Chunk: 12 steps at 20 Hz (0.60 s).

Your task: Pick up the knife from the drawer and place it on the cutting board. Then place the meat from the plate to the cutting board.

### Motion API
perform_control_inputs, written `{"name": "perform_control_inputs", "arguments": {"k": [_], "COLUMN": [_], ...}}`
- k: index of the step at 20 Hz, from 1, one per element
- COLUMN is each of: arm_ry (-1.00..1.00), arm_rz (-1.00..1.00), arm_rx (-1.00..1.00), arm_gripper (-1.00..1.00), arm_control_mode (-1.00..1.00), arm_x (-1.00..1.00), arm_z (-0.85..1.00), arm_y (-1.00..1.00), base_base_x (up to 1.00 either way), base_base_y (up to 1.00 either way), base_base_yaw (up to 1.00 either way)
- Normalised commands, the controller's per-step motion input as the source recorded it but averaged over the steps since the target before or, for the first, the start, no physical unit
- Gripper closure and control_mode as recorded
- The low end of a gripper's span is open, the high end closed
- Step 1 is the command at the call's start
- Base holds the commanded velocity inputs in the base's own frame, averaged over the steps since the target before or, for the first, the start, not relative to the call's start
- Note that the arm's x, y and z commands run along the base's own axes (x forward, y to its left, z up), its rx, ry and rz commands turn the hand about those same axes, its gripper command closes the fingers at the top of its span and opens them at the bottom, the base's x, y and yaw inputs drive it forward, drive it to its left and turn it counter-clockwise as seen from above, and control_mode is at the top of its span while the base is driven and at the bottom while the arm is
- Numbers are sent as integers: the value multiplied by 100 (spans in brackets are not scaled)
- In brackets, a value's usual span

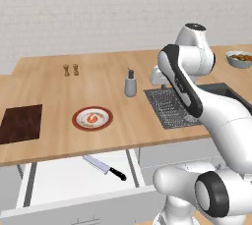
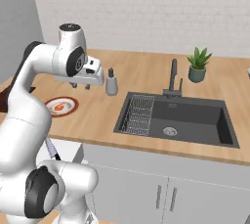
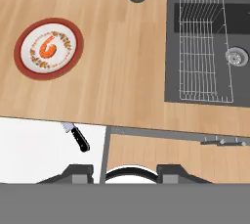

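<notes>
The knife lies inside the open white drawer with its black handle toward the right; the hand view shows the knife at the drawer's right end. On the counter sits the red-rimmed plate holding the curled orange meat, seen from above as plate and meat. The dark cutting board lies bare at the far left. My gripper hovers high above the counter's front edge, right of the plate, pointing down. Its jaws stand apart with nothing between them.
A grey soap dispenser stands behind the plate. The dark sink with a wire rack and faucet lies to the right. A potted plant, a bowl of food and two small shakers stand further back.
</notes>
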Motion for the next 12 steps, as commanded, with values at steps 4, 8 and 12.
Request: {"name": "perform_control_inputs", "arguments": {"k": [4, 8, 12], "arm_ry": [0, 0, 0], "arm_rz": [2, 0, 0], "arm_rx": [0, 0, 0], "arm_gripper": [-100, -100, -100], "arm_control_mode": [100, 100, 100], "arm_x": [1, 0, 0], "arm_z": [-1, 0, 0], "arm_y": [0, 0, 0], "base_base_x": [0, -12, -15], "base_base_y": [-5, -66, -59], "base_base_yaw": [5, 50, 82]}}
